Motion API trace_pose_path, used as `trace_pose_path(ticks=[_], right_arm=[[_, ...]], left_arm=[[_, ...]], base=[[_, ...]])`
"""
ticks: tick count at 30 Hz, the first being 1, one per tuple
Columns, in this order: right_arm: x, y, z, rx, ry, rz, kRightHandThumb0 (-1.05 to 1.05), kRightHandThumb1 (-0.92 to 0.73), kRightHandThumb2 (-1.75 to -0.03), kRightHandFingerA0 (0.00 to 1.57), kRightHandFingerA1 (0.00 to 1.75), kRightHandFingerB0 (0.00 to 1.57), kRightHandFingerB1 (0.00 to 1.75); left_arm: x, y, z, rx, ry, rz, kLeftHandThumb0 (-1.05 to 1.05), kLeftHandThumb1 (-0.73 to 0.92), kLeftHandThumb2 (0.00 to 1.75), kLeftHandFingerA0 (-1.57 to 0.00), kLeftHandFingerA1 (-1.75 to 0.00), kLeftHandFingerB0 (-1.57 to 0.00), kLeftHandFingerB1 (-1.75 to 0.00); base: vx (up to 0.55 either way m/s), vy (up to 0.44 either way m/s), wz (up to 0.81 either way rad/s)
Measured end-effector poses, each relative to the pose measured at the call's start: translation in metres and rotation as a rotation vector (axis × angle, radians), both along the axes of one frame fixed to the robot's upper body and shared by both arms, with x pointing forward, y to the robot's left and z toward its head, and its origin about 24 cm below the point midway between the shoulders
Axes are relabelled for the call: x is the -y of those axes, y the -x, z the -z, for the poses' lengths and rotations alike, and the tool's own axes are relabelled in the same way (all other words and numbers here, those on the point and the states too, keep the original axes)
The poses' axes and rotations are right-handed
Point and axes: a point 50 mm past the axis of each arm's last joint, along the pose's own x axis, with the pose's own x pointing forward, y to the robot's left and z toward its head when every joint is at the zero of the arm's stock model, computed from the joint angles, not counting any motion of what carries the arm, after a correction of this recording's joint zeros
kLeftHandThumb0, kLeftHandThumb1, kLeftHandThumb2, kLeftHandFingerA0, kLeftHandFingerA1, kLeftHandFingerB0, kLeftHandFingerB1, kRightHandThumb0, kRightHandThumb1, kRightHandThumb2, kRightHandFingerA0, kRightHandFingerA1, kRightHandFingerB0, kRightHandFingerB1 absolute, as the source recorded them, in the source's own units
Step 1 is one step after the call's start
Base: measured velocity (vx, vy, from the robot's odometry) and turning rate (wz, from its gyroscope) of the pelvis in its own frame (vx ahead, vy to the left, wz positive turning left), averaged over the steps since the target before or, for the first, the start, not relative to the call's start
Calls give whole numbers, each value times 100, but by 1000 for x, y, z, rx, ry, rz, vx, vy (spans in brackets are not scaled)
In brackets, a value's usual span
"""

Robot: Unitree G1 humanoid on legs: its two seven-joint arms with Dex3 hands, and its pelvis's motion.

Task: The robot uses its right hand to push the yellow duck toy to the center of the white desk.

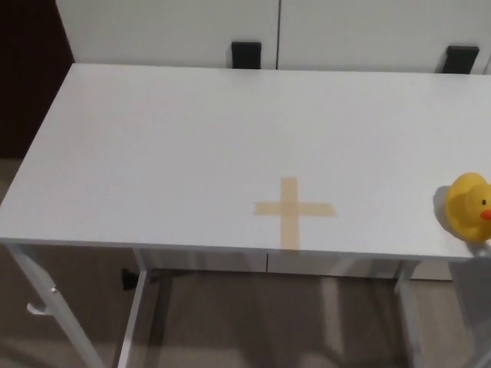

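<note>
Yellow duck toy point(469, 207) sits at right edge of frame, near table point(169, 146) front edge, well apart from tape cross point(294, 210) lower centre. Neither robot hand in view; state unknown. Push not begun; right hand must reach behind duck, sweep leftward.

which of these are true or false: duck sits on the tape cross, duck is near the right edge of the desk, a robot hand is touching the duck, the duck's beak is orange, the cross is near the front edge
1. The duck sits on the tape cross. False: the yellow duck stands well to the right of the tape cross, on bare white desk.
2. The duck is near the desk's right edge. True.
3. A robot hand is touching the duck. False: no robot hand shows in the head view.
4. The duck's beak is orange. True.
5. The cross lies nearer the front edge than the back. True.
</note>
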Motion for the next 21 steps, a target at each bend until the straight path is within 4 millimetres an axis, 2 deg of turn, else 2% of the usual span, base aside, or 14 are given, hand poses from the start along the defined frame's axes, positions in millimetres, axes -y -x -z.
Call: trace_pose_path(ticks=[1, 4, 7, 11, 21], right_arm=[[-2, -2, 2, -4, -4, -3, -83, -92, -72, 22, 36, 17, 32], [-17, -11, 12, -23, -29, -28, -83, -92, -72, 22, 37, 18, 34], [-24, -14, 22, -52, -38, -41, -83, -92, -74, 23, 40, 12, 33], [-35, -20, 32, -90, -43, -66, -83, -91, -74, 24, 40, 13, 33], [-52, -29, 46, -151, -50, -102, -83, -92, -72, 24, 42, 14, 32]], left_arm=[[0, 0, 0, 0, 0, 0, -23, 64, 59, -66, -43, -85, -51], [0, -1, 0, 1, -1, 5, -22, 65, 60, -70, -44, -81, -49], [1, -2, 0, 3, -1, 8, -25, 61, 58, -63, -41, -86, -52], [2, -2, 1, 2, -1, 9, -25, 64, 59, -70, -45, -81, -49], [3, -2, 1, 4, -1, 9, -24, 62, 58, -67, -43, -85, -51]], base=[[0, 0, 0], [0, 0, 0], [0, 0, 0], [0, 0, 0], [0, 0, 0]])
